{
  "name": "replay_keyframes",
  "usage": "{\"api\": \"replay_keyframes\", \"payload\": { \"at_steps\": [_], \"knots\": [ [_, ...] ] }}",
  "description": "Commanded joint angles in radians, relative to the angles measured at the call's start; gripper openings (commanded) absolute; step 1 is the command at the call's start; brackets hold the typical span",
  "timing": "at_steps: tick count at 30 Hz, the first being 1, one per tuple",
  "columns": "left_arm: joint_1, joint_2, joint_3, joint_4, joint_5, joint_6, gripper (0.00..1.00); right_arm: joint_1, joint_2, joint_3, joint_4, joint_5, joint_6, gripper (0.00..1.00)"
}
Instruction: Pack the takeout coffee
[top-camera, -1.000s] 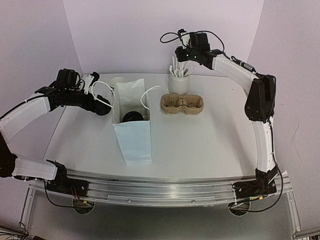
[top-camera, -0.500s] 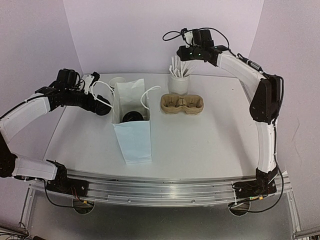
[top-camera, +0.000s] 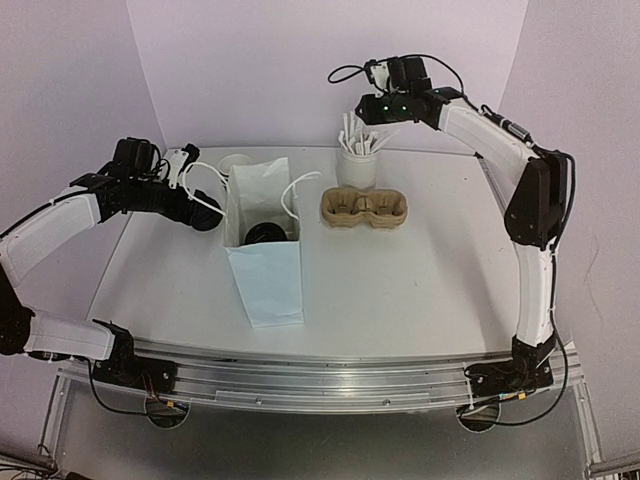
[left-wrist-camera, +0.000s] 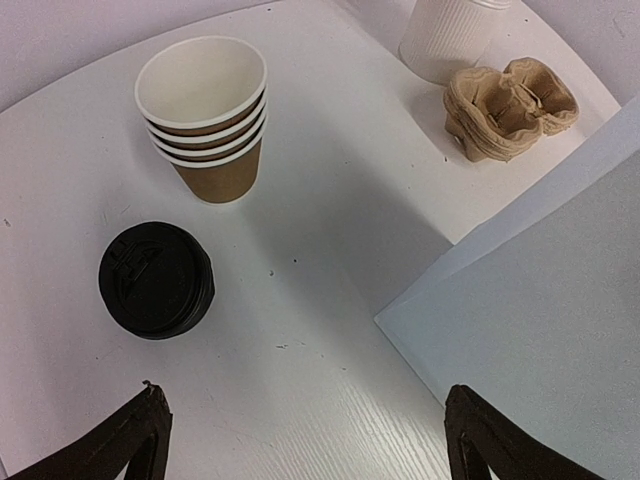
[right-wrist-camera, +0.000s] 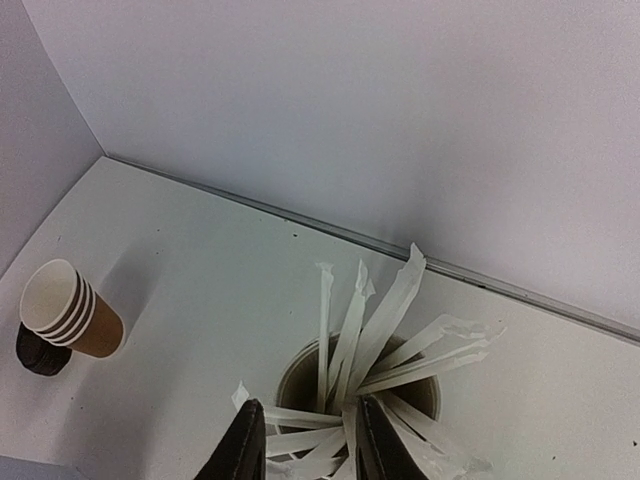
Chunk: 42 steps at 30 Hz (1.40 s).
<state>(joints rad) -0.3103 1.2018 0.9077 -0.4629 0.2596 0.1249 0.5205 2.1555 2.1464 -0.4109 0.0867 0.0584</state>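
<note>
— The right claw (right-wrist-camera: 308, 415): is it holding anything?
— I cannot tell. Its jaws stand a little apart over the stick cup (top-camera: 357, 168), and sticks (right-wrist-camera: 385, 310) run up between them. Whether one is pinched does not show.
— So how should it be done?
— The step looks to me like taking a stick. Take one only, lift straight up, and keep off the rim so the cup does not tip.
— And the left claw (left-wrist-camera: 305, 400)?
— Wide open and empty, over the table (left-wrist-camera: 330, 230) beside the bag (left-wrist-camera: 540, 300).
— Where is the coffee?
— The cups (left-wrist-camera: 205, 120) are nested at the back left, with the lids (left-wrist-camera: 155, 280) stacked just beside them. The carrier (left-wrist-camera: 510, 105) sits right of the bag, on the near side of the stick cup.
— What does the top view alone give?
— A dark round thing (top-camera: 262, 233) in the bag's mouth. The left wrist sees only the outer wall of the bag, not into its mouth, and the right wrist shows no carrier.
</note>
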Motion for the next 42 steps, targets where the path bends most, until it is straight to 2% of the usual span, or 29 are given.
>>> {"api": "replay_keyframes", "payload": {
  "at_steps": [1, 3, 6, 11, 18, 26, 39, 42],
  "knots": [
    [0.005, -0.030, 0.004, 0.019, 0.013, -0.008, 0.95, 0.003, -0.060, 0.030, -0.067, -0.045, 0.000, 0.29],
    [0.005, -0.030, 0.003, 0.019, 0.015, -0.010, 0.95, 0.003, -0.066, 0.047, -0.108, -0.064, -0.017, 0.32],
    [0.005, -0.031, 0.003, 0.019, 0.018, -0.011, 0.95, 0.003, -0.108, 0.028, -0.137, -0.001, -0.014, 0.37],
    [0.005, -0.028, 0.002, 0.013, 0.020, -0.010, 0.95, 0.003, -0.194, -0.006, -0.147, 0.039, 0.030, 0.60],
    [0.005, -0.028, 0.000, 0.019, 0.023, -0.011, 0.95, 0.003, -0.288, -0.184, -0.169, 0.076, 0.112, 0.70],
    [0.005, -0.028, 0.002, 0.017, 0.026, -0.009, 0.95, 0.003, -0.316, -0.305, -0.175, 0.090, 0.182, 0.64],
    [0.005, -0.033, 0.004, 0.014, 0.022, -0.010, 0.94, -0.006, -0.212, -0.226, -0.172, 0.121, 0.187, 0.48],
    [0.005, -0.033, 0.005, 0.012, 0.020, -0.008, 0.94, -0.010, -0.193, -0.204, -0.173, 0.131, 0.183, 0.41]
  ]
}}
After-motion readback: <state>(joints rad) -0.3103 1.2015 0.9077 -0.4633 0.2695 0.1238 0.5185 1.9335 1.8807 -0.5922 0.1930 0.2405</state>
